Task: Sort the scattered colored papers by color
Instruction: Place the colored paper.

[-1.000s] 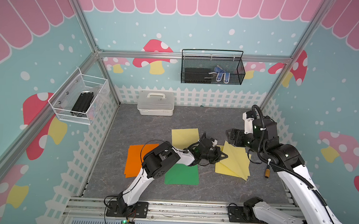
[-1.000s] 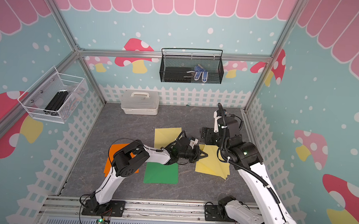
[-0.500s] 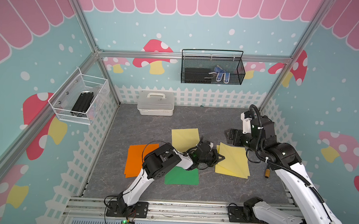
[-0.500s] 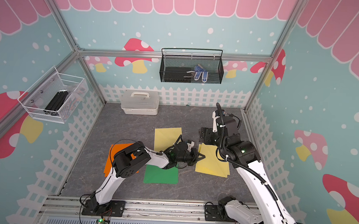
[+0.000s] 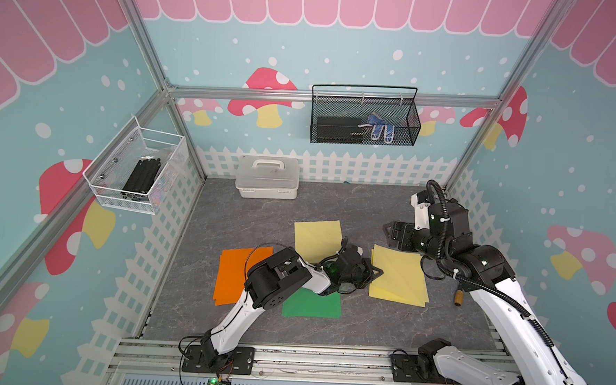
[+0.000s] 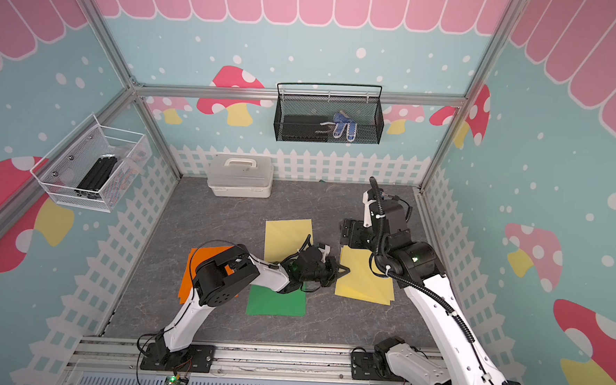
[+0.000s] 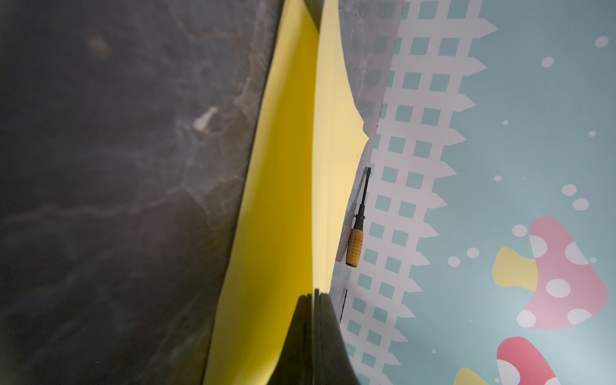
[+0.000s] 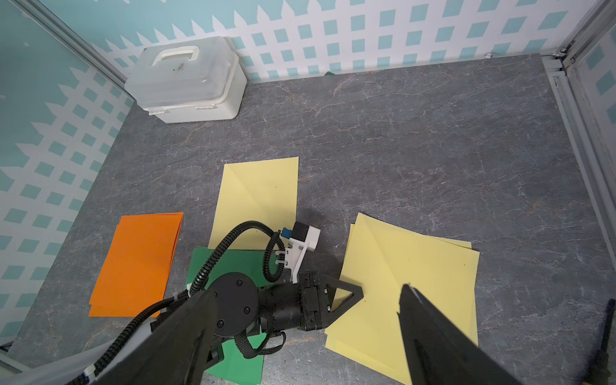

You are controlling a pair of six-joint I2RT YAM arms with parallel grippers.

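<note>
- Fingers [image 7: 296, 333] of the left gripper [image 5: 381, 272] are pressed flat together; their tip touches the edge of the yellow stack [image 5: 399, 278] that faces the table's middle; whether a sheet is pinched between them cannot be told
- yellow stack lies on the right part of the grey table [image 5: 352, 210], its sheets slightly fanned, the top one's edge raised at the left gripper's fingers
- single yellow sheet [image 5: 317, 235] lies apart from the stack, further back and toward the middle; its near edge overlaps the green sheet [image 5: 311, 306], which lies partly under the left arm
- orange stack [image 5: 233, 272] lies left of the green sheet, just beside it
- right gripper [image 5: 389, 234] hangs near the yellow stack's far corner; its fingers [image 8: 426, 316] are spread wide, holding nothing
- screwdriver [image 7: 355, 246] with an orange handle lies right of the yellow stack; white box [image 5: 267, 176] stands against the back wall
</note>
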